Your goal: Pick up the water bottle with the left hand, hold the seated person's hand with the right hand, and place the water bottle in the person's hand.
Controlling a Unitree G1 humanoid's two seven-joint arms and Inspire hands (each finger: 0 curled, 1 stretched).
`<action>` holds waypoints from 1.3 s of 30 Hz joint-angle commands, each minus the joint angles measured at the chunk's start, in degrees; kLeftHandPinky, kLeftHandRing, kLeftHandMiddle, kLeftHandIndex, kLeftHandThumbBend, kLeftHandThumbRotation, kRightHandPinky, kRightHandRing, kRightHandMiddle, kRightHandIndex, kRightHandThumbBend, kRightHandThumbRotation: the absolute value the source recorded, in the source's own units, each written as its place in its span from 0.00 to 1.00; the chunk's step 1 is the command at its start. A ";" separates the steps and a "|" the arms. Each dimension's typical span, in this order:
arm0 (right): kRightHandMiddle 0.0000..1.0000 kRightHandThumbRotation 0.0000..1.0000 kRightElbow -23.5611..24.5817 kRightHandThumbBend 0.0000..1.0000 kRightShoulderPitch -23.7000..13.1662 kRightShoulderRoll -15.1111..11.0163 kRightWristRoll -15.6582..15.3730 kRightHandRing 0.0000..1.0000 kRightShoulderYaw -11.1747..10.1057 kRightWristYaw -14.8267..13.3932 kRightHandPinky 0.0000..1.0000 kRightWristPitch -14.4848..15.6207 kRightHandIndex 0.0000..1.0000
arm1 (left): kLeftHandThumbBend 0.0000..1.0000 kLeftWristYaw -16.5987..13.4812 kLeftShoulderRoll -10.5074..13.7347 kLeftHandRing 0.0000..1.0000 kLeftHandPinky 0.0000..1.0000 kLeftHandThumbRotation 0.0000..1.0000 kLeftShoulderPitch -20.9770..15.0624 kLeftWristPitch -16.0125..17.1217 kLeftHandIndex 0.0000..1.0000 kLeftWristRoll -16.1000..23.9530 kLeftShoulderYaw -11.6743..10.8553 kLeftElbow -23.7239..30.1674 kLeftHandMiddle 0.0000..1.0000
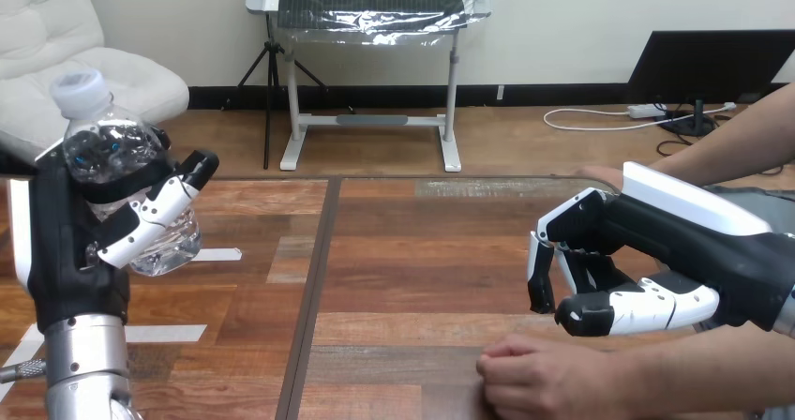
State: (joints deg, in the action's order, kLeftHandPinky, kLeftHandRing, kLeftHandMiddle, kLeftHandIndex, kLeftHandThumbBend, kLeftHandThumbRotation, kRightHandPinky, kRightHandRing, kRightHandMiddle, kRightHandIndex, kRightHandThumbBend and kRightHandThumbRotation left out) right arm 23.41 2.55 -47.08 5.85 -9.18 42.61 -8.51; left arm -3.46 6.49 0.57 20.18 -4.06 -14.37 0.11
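I'm watching the left robot hand (75, 237) standing raised at the left of the head view, on top of its silver forearm (84, 364), and it is grasping the water bottle (112, 153). Its fingers (155, 209) are wrapping around the front of the clear bottle, which is sitting against the black palm. The bottle is hanging clear of the desk (422, 251), tilting a little so that its white cap (82, 90) is pointing up and to the left while its base is leaning down to the right.

On the right side, the right robot hand (609, 251) is hovering over the desk, reaching in from the right edge. Its fingers are bending downward and its thumb is lying underneath them. Bare desk is showing through the gap between them, so I'm reading it as released and grasping nothing.

The person's upper hand (600, 172) is peeking out just behind the right robot hand, with the forearm coming in from the right. I cannot tell whether the two are touching. The person's lower hand (539, 378) is resting on the desk as a loose fist, below the right robot hand and apart from it.

The bottle is well apart from both of the person's hands.
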 commanded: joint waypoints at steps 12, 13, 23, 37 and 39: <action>0.21 1.00 -1.45 1.00 -1.28 0.34 0.91 0.13 -1.76 -0.26 0.10 -2.16 0.40 | 0.60 0.06 0.32 0.29 0.24 0.00 -2.06 1.21 0.40 0.33 0.22 3.18 0.35; 0.20 1.00 -1.50 1.00 -1.26 0.33 0.91 0.12 -1.78 -0.27 0.10 -2.24 0.40 | 0.60 0.11 0.33 0.29 0.24 0.00 -2.07 1.26 0.40 0.31 0.21 3.15 0.35; 0.19 1.00 -1.55 1.00 -0.47 0.46 0.55 0.11 -2.77 -1.03 0.08 -2.88 0.40 | 0.59 0.49 0.41 0.29 0.24 0.00 -2.38 1.96 0.40 -0.04 0.11 2.49 0.35; 0.19 1.00 -1.58 1.00 0.19 0.69 0.88 0.11 -4.08 -1.38 0.08 -3.36 0.40 | 0.60 0.04 0.14 0.29 0.24 0.00 -2.20 0.40 0.40 0.27 0.15 3.61 0.34; 0.19 1.00 -1.70 1.00 0.25 0.73 0.98 0.11 -4.24 -1.33 0.08 -3.48 0.40 | 0.61 0.10 0.19 0.29 0.24 0.00 -2.21 0.49 0.40 0.27 0.13 3.49 0.34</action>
State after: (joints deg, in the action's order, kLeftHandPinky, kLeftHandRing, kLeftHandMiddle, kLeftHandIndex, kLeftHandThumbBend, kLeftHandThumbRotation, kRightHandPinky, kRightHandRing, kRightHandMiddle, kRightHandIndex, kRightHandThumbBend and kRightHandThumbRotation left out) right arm 21.95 3.99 -47.08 5.96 -11.34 42.52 -11.17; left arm -3.24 6.30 0.60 20.16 -3.93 -14.38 0.25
